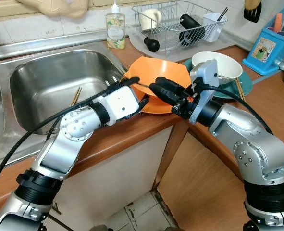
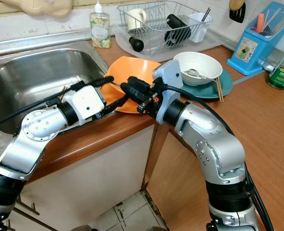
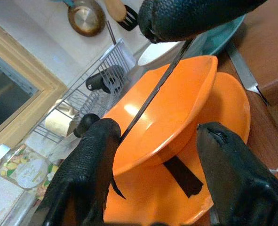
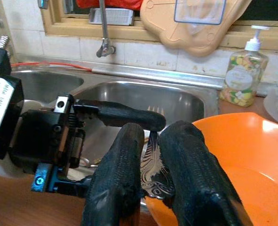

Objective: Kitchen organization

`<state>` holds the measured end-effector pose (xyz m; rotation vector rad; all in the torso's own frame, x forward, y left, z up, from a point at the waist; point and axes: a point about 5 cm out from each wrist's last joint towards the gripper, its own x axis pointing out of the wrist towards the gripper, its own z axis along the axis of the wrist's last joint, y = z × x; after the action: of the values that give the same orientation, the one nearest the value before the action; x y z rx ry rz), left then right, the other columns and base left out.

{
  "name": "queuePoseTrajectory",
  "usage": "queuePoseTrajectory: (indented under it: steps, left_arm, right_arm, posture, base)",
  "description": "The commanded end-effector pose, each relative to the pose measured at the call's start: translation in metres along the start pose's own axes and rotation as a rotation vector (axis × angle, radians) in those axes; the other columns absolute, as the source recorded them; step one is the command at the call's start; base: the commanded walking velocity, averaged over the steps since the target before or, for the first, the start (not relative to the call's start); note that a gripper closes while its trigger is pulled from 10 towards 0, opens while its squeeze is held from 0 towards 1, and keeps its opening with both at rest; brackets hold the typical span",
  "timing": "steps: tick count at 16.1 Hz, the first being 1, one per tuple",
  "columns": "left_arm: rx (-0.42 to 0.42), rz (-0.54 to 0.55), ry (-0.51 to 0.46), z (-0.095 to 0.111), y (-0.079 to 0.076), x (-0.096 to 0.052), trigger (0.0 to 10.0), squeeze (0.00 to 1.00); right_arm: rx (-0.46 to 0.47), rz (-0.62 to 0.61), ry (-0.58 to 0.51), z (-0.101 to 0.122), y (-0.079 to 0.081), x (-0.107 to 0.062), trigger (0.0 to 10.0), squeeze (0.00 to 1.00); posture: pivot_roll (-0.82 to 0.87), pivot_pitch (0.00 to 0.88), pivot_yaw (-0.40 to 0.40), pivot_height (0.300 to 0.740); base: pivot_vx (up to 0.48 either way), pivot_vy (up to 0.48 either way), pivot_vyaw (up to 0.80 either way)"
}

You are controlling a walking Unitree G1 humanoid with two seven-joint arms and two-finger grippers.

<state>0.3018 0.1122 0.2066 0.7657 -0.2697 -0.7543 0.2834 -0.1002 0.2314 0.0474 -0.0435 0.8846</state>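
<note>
You had a patterned metal fork [image 4: 150, 162] pinched in the right gripper [image 4: 150, 188] above the stacked orange plastic bowls [image 1: 161, 84].

Your right fingers [image 4: 115, 179] were clamped on the fork's handle, its tines toward the stainless steel sink [image 1: 45, 82]. Your left gripper [image 3: 153, 174] had its fingers [image 3: 89, 169] apart, straddling the near rim of the bowls at the edge of the brown wooden bench [image 1: 132, 132], with the fork's shaft running close by one finger. To do this well, I judge you should have kept the right grip firm and centred the shaft between the left fingers before closing them, releasing only once the left held it.
</note>
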Motion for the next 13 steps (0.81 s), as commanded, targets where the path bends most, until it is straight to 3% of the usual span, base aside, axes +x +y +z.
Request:
queuePoseTrajectory:
  steps: [1,13]
  left_arm:
    - [0.043,0.000,0.006,0.000,0.002,0.002,0.0,0.00]
    - [0.197,-0.027,0.084,-0.014,0.007,0.005,0.0,0.00]
  right_arm:
    - [-0.017,0.033,-0.005,0.005,0.005,-0.001,0.0,0.00]
    - [-0.067,0.073,0.056,-0.001,0.009,0.001,0.0,0.00]
  posture:
    - [-0.12,0.000,-0.020,0.740]
    - [-0.11,0.000,-0.031,0.740]
  base:
    - [0.000,0.000,0.00]
    - [0.000,0.000,0.00]
